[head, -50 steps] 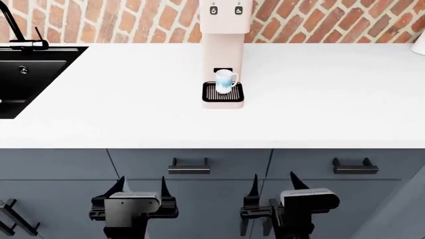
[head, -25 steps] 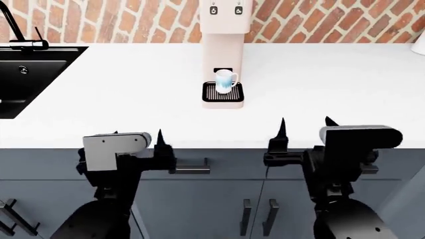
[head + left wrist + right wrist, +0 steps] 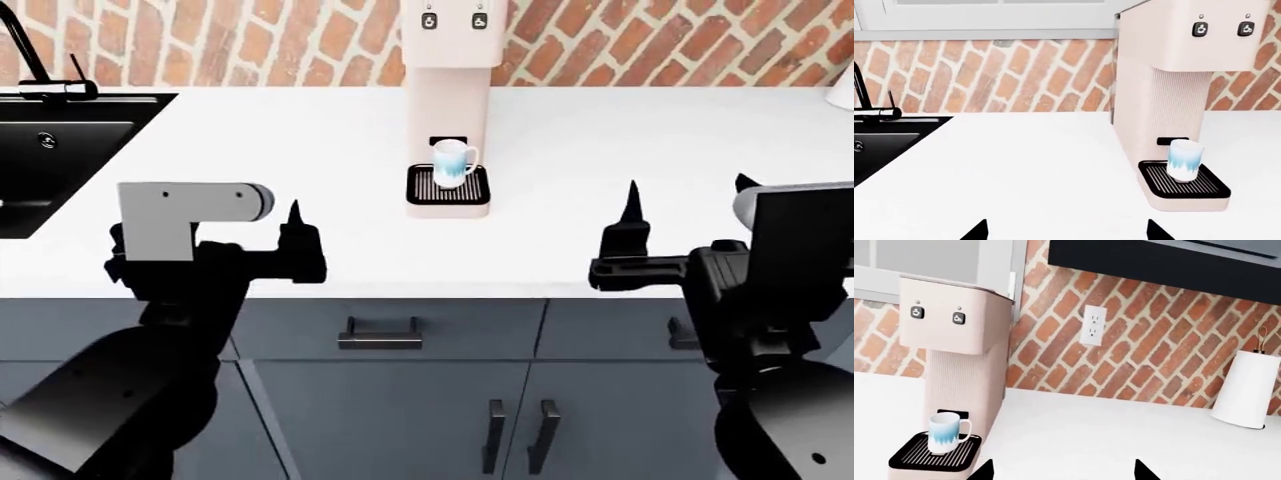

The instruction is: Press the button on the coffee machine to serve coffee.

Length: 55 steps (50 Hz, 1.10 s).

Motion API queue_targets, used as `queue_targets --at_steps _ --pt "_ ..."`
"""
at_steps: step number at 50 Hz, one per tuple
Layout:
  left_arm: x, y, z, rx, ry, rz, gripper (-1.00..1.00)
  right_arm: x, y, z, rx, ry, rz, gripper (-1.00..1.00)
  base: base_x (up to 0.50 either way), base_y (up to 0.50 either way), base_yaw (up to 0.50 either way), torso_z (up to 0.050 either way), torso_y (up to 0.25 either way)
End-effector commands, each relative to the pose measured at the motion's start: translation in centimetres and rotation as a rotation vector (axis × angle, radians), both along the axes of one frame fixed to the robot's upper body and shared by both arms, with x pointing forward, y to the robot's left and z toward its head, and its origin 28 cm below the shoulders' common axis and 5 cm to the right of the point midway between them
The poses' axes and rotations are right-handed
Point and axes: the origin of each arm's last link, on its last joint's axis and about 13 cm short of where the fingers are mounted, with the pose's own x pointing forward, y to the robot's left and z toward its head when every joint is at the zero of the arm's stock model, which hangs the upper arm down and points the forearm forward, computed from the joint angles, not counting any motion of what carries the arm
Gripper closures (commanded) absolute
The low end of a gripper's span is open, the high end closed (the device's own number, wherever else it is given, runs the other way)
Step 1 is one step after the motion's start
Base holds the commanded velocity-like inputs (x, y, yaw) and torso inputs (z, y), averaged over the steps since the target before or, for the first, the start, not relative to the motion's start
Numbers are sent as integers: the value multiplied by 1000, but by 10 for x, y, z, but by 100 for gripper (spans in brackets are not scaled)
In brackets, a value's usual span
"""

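The pale beige-pink coffee machine (image 3: 447, 60) stands at the back middle of the white counter (image 3: 267, 160). Two small dark buttons (image 3: 430, 20) (image 3: 479, 20) sit on its head. A white-and-blue mug (image 3: 454, 163) stands on its black slatted drip tray (image 3: 424, 187). The machine also shows in the left wrist view (image 3: 1167, 100) and the right wrist view (image 3: 961, 365). My left gripper (image 3: 254, 215) is open and empty at the counter's front edge, left of the machine. My right gripper (image 3: 686, 190) is open and empty at the front right. Both are well short of the machine.
A black sink (image 3: 54, 150) with a black faucet (image 3: 27, 50) is at the left. A white paper towel roll (image 3: 1246, 390) stands at the back right, to the right of a wall outlet (image 3: 1093, 325). Grey cabinet fronts with dark handles (image 3: 380, 335) lie below the counter.
Both arms have risen from in front of the cabinet doors to counter height and spread slightly outward. Both grippers stay open. The machine and mug have not moved.
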Motion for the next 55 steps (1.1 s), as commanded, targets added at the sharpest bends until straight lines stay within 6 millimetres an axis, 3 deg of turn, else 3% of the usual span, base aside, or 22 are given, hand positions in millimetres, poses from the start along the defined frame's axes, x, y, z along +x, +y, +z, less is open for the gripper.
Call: queue_targets --at_steps 1,55 --pt "3 10 0 18 11 30 -100 -4 -5 -3 3 5 -16 -100 0 0 0 0 0" --pt "-2 13 -16 20 23 46 -100 -6 -6 -22 17 69 3 -100 295 0 0 0 0"
